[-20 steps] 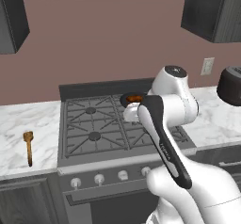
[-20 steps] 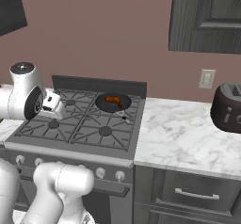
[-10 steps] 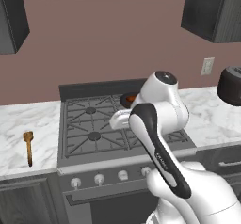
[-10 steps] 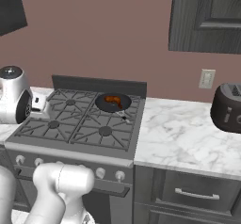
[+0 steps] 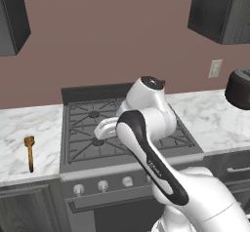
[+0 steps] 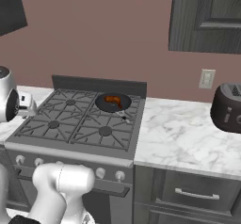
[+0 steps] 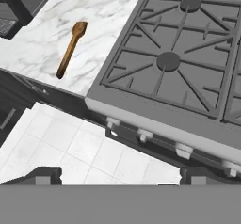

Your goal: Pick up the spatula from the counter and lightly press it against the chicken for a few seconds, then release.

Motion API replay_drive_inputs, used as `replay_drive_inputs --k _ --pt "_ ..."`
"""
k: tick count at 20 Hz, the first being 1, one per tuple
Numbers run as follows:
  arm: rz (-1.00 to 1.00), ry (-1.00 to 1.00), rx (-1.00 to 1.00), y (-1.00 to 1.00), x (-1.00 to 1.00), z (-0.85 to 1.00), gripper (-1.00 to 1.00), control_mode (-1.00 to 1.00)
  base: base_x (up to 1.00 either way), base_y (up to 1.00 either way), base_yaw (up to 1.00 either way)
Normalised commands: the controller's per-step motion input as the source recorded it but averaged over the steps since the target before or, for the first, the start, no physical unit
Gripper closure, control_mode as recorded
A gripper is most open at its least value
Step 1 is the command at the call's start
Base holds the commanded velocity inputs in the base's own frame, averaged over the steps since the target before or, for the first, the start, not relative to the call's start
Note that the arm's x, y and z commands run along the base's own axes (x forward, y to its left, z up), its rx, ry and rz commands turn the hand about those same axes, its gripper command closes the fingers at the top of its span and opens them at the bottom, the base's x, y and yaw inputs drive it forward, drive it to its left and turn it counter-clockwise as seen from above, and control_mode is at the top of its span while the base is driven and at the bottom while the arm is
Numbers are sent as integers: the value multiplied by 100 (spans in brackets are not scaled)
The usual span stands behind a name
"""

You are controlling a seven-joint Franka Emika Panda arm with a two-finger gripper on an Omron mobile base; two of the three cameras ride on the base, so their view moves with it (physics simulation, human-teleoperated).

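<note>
One spatula [image 7: 70, 49], brown and slim, lies flat on the marble tabletop [image 7: 110, 9]. In the hand view it sits up and to the left of the end effector [image 7: 123, 176], well apart from it and beyond the near corner of the stove [image 7: 188, 58].

End effector: fingers spread to full width, nothing between them, hanging out over the stove's front edge and the floor.

Spatula layout: the wider blade end points away from the end effector and the narrow handle tail points toward it, at a slant to the tabletop edge.

Handling, judged: probably wood, though it is too small here to be sure. Expect it to be light and stiff, not fragile, with little slip against the pads. It lies low on a hard top, so the fingertips must come nearly down to the marble. Best hold is mid-handle, jaws across the narrow width, which calls for turning the wrist to match the slant. A grip too near the tail would let the blade droop or swing.

Chicken [image 6: 113, 99] sits in a dark pan [image 6: 100, 103] on a rear burner, far across the stove from the end effector. A stiff blade passes force straight through, so press gently.
</note>
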Motion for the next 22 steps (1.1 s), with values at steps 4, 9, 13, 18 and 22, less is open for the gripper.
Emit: replay_drive_inputs --k 4,9,13,18,22 --pt "0 0 0 58 -2 0 -100 -100 0 0 0" --pt "-5 1 0 60 0 -1 -100 -100 0 0 0" --pt "-2 3 0 51 0 -12 -100 -100 0 0 0" --pt "-2 4 2 52 0 -32 -100 -100 0 0 0" --pt "-5 5 3 48 0 -43 -100 -100 0 0 0"
